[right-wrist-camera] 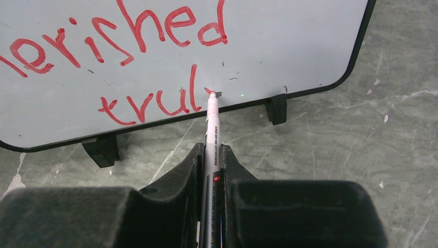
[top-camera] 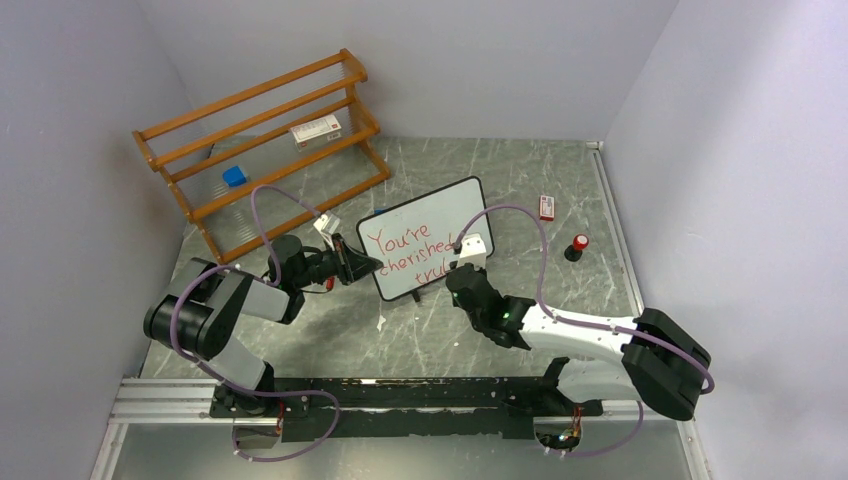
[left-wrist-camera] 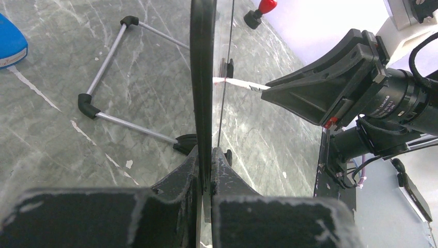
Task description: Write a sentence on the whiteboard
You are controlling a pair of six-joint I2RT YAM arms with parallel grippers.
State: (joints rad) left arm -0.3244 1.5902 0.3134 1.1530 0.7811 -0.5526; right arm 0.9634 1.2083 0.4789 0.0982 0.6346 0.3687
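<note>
Whiteboard (top-camera: pixel 445 210), white, rectangular, black-framed: I judge it light, rigid, easily tipped. Left gripper (left-wrist-camera: pixel 206 155) clamps its left frame edge; right gripper (right-wrist-camera: pixel 209 155) pinches a white marker (right-wrist-camera: pixel 212 119).

Centre of table (top-camera: pixel 400 335) blocked: whiteboard (top-camera: pixel 425 240) upright. On its left edge, left gripper (top-camera: pixel 366 264) clamped; at its front, lower right, right gripper (top-camera: pixel 462 264) pinching marker (right-wrist-camera: pixel 212 119). Behind board, wire stand (left-wrist-camera: pixel 103 77) juts out. Far-left corner filled by wooden rack (top-camera: pixel 262 140). Near right edge: small box (top-camera: pixel 546 207), red-capped object (top-camera: pixel 577 246). Passable: near-edge strip between arms, far-right corner.
</note>
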